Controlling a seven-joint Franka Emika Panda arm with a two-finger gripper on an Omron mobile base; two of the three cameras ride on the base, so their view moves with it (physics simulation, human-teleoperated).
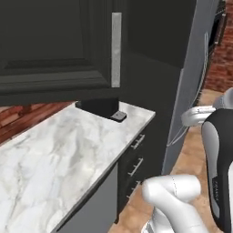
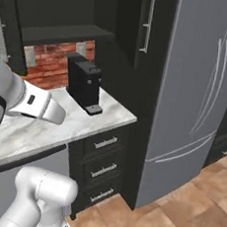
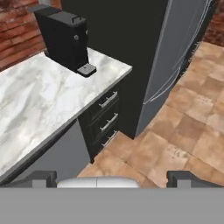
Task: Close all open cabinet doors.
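Left base view: an open cabinet door [image 1: 54,45] hangs swung out over the marble counter [image 1: 59,154], its silver bar handle [image 1: 116,50] facing the camera, so it needs pushing back.

Right base view: a second cabinet door [image 2: 137,23] stands beside the refrigerator [image 2: 198,84], above the counter's right end.

Hand view: the gripper [image 3: 111,178] looks down past the counter's front corner at the coffee machine [image 3: 63,37] and drawers [image 3: 105,118]; its fingertips sit far apart, holding nothing.

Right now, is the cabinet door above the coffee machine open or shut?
Open. In the left base view the cabinet door juts out over the counter; the right base view shows its shelf exposed.
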